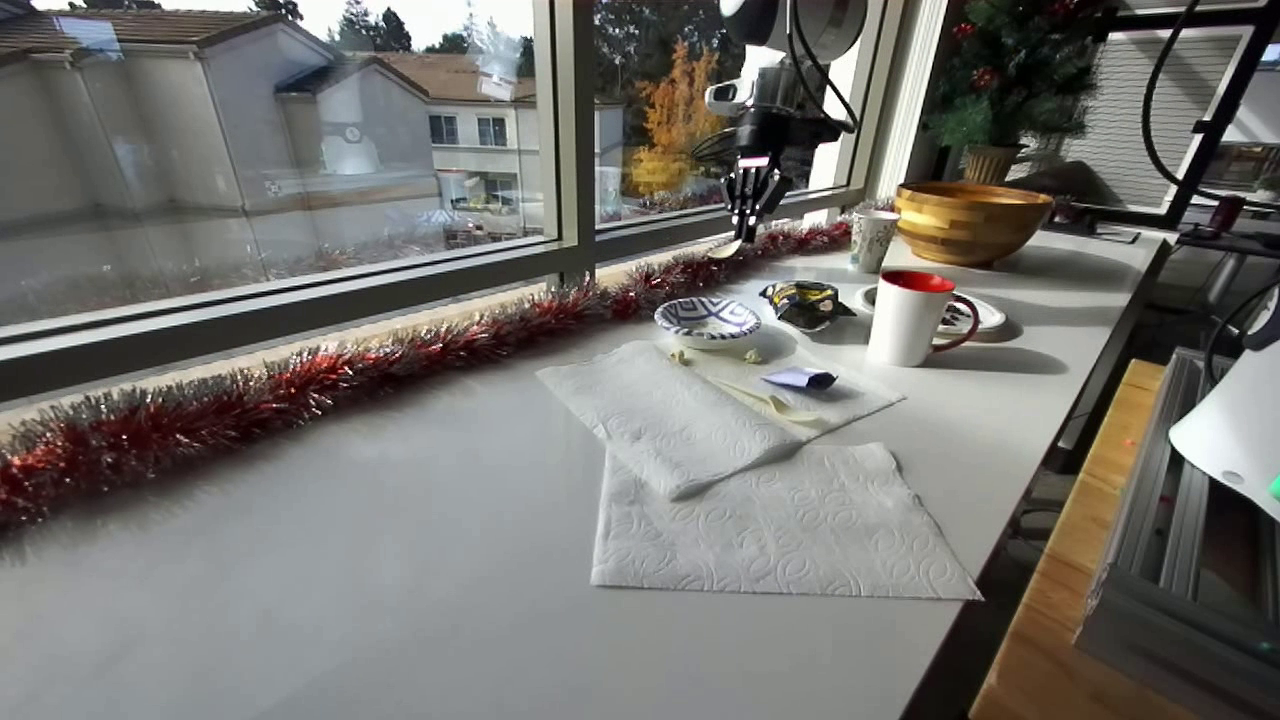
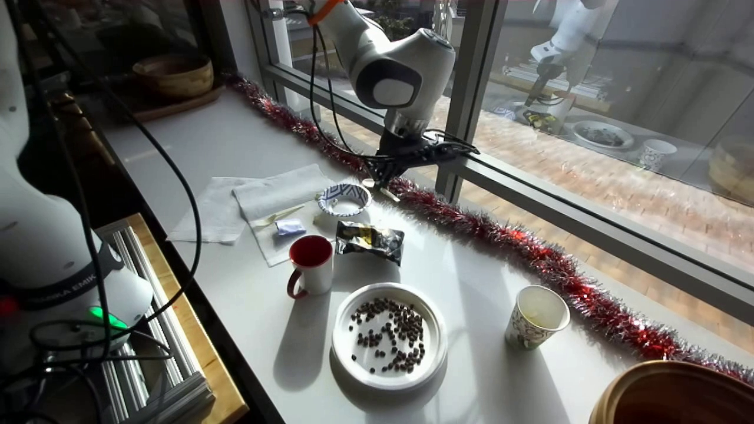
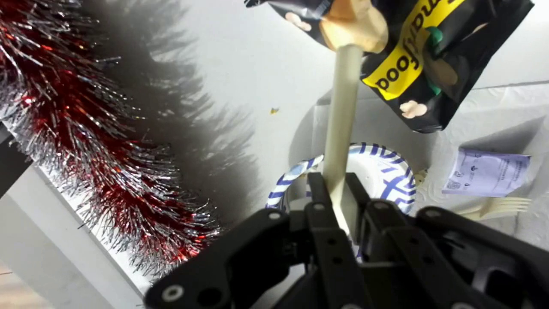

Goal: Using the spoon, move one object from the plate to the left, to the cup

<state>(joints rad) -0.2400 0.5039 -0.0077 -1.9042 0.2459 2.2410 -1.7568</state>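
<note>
Tall windows (image 1: 572, 150) rise over the white counter (image 1: 300, 600), with red-and-silver tinsel (image 1: 300, 385) trailing along their foot. After the tinsel, going right, I see overlapping paper towels (image 1: 690, 430) bearing a pale fork (image 1: 795, 411) and a small purple packet (image 1: 797, 378). At their window-side edge sits the blue-patterned bowl (image 1: 708, 320). Near the windows the gripper (image 3: 334, 179) hangs in the air, its jaws narrow, holding a cream spoon (image 3: 343, 98). Farther right come a black snack bag (image 1: 805, 303), a paper cup (image 1: 874, 245), the red-lined cup (image 1: 898, 325) standing upright, a white plate (image 2: 340, 341) of dark bits (image 2: 412, 321) and a wooden bowl (image 1: 970, 230).
</note>
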